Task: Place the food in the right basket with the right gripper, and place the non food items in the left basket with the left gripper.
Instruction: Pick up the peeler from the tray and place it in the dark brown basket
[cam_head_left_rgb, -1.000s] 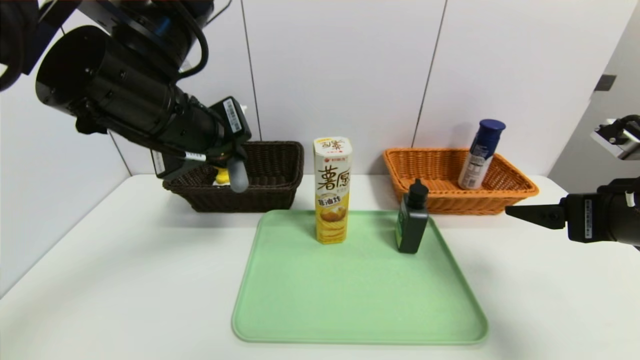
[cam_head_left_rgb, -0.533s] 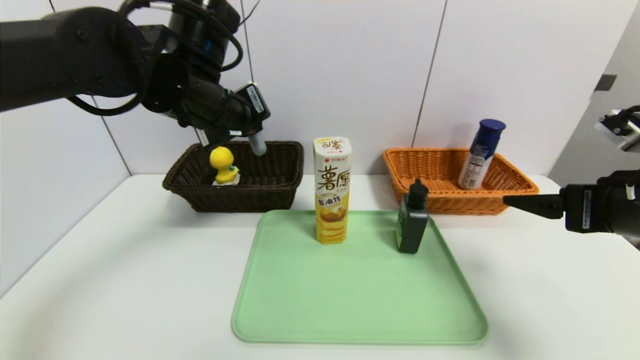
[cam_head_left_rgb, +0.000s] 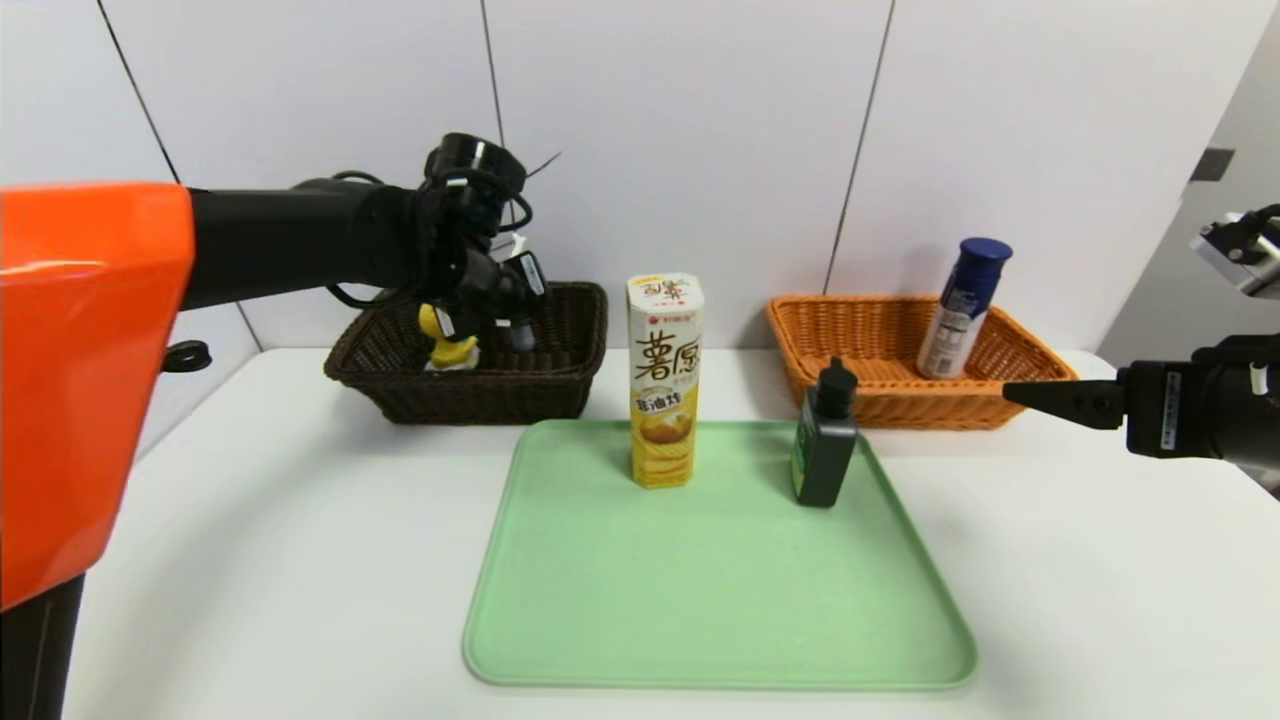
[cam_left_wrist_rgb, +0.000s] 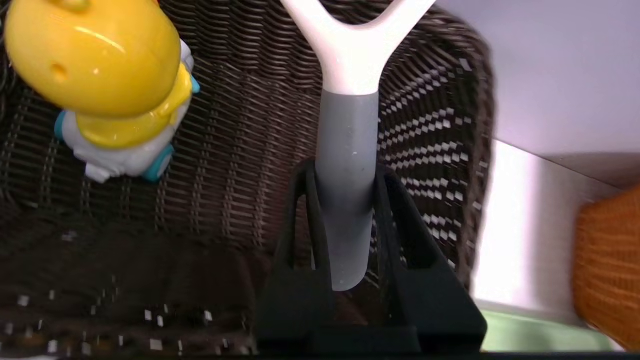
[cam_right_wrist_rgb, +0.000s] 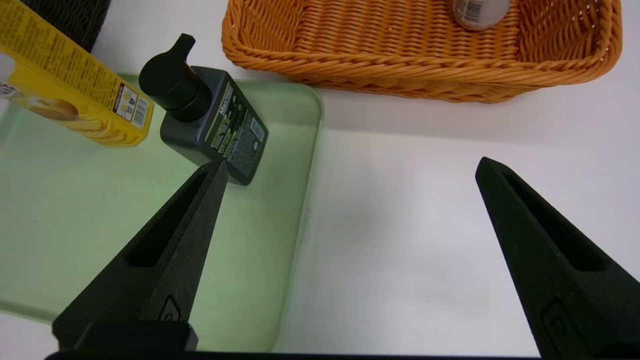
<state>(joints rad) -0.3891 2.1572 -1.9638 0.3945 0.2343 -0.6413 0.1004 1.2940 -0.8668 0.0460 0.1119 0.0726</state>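
My left gripper (cam_head_left_rgb: 508, 305) reaches into the dark brown left basket (cam_head_left_rgb: 560, 392), shut on the grey handle of a tool with a white forked head (cam_left_wrist_rgb: 346, 150). The tool hangs just over the basket's woven floor, beside a yellow duck toy (cam_left_wrist_rgb: 107, 75) that lies in there. A tall yellow snack box (cam_head_left_rgb: 665, 380) and a black pump bottle (cam_head_left_rgb: 823, 440) stand upright on the green tray (cam_head_left_rgb: 720, 610). My right gripper (cam_right_wrist_rgb: 350, 164) hovers open over bare table to the right of the tray, in front of the orange right basket (cam_head_left_rgb: 1010, 390).
A white bottle with a blue cap (cam_head_left_rgb: 962, 305) leans inside the orange basket. The white wall runs close behind both baskets. My left arm's orange cover (cam_head_left_rgb: 80, 380) fills the left of the head view.
My left arm has swung away from the camera and lowered the tool into the dark basket next to the duck. The right gripper has barely shifted.
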